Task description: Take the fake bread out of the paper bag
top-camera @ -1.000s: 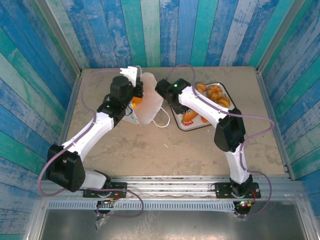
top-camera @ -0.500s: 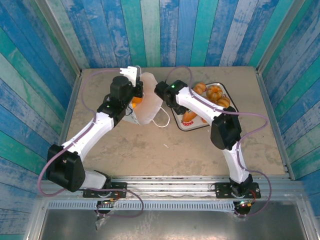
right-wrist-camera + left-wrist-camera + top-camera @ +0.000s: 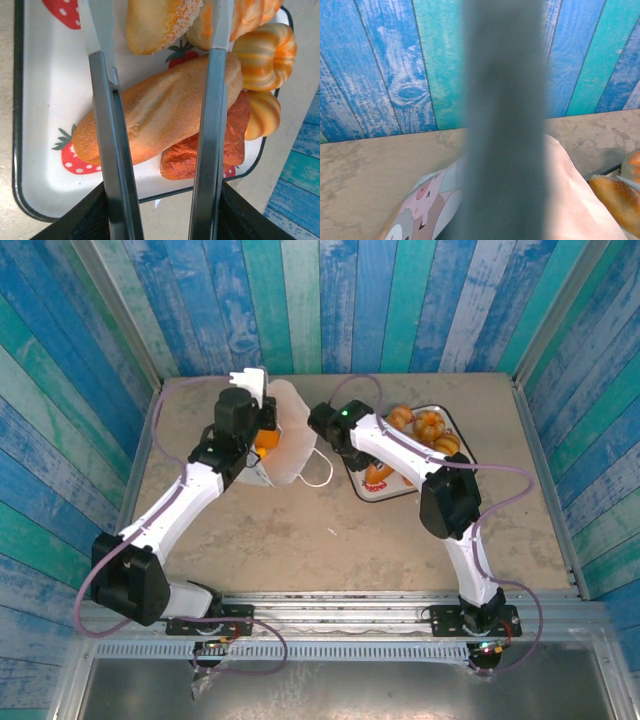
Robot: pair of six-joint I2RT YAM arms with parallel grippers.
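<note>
White bag [image 3: 298, 450] rear left of table, mouth open, orange bread [image 3: 266, 439] inside. Left gripper [image 3: 258, 412] closed on bag rim. Right gripper [image 3: 157, 60] over strawberry tray [image 3: 40, 125], fingers partly spread, empty, above long loaf [image 3: 160, 115] lying on tray among other pastries [image 3: 265, 55].

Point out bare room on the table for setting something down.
The widest bare patch is the near middle of the table, in front of the paper bag and the tray. A narrower strip lies between the tray and the table's right edge. On the tray, the side beside the long loaf is bare; the rest is crowded with fake bread.
</note>
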